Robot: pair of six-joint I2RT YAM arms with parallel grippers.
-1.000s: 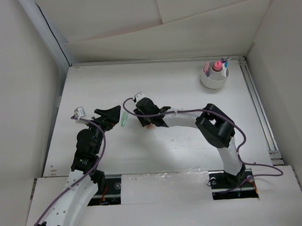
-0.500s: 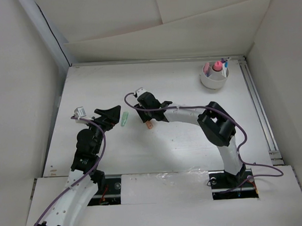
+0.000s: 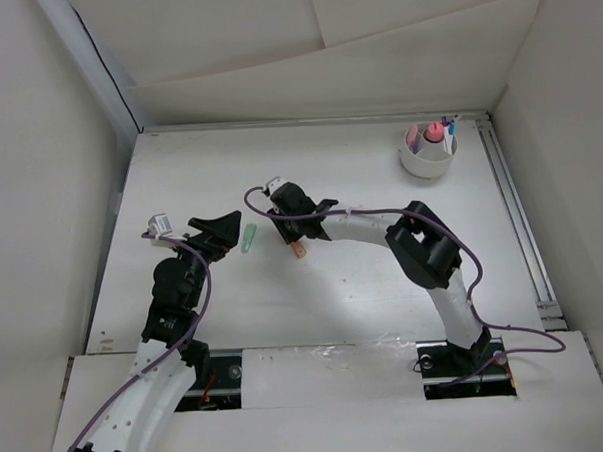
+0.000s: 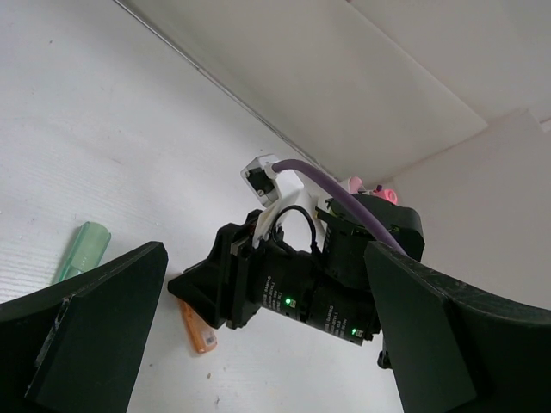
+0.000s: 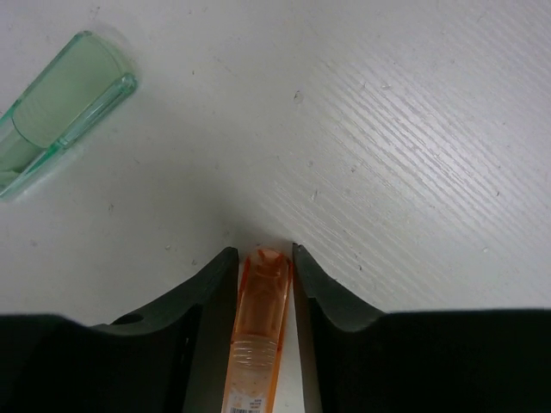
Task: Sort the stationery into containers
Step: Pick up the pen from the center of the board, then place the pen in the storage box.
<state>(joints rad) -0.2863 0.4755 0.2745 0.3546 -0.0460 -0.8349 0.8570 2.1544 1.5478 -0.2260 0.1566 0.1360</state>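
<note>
Orange highlighter [image 5: 258,331] clamped in right gripper [image 5: 263,253], long axis along fingers [image 5: 202,331], rounded end away from wrist; left gripper [image 4: 265,254] spread.

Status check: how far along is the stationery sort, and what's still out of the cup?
Done: the white cup at the far right already holds a pink bottle and some pens. In hand: the right gripper looks closed on the orange highlighter, well short of the cup. Left: the green highlighter lies loose beside the open, empty left gripper.
</note>
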